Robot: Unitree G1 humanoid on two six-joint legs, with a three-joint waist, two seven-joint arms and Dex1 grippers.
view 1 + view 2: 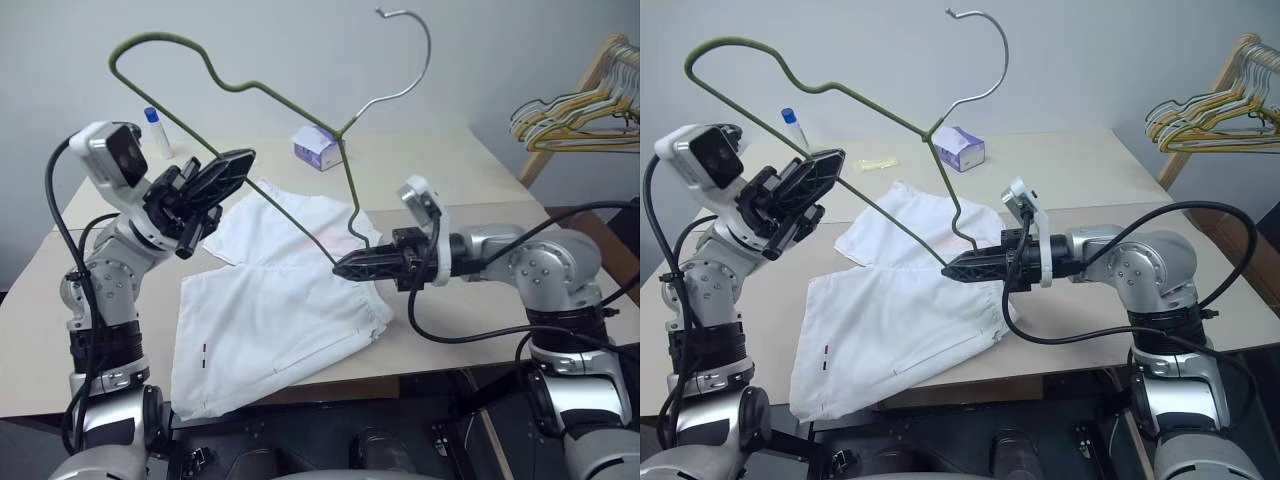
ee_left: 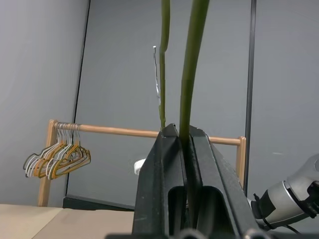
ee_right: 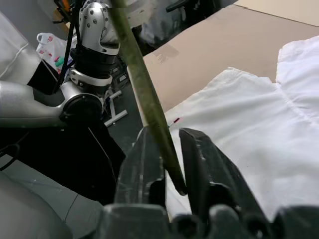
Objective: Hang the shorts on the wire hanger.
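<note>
The wire hanger (image 1: 280, 95), olive-green with a silvery hook (image 1: 420, 60), is held up in the air above the table, tilted. My left gripper (image 1: 235, 165) is shut on its long straight bar, and the wire (image 2: 192, 59) runs up between the pressed fingers. My right gripper (image 1: 345, 265) is closing on the hanger's lower corner, with the wire (image 3: 139, 74) passing between its fingers. The white shorts (image 1: 270, 310) lie spread flat on the table below the hanger, one leg reaching over the front edge. Neither gripper touches them.
A purple-and-white tissue box (image 1: 318, 148) and a small blue-capped bottle (image 1: 155, 130) stand at the back of the tan table (image 1: 450, 170). A bunch of pale hangers (image 1: 575, 115) hangs on a wooden rack at the right.
</note>
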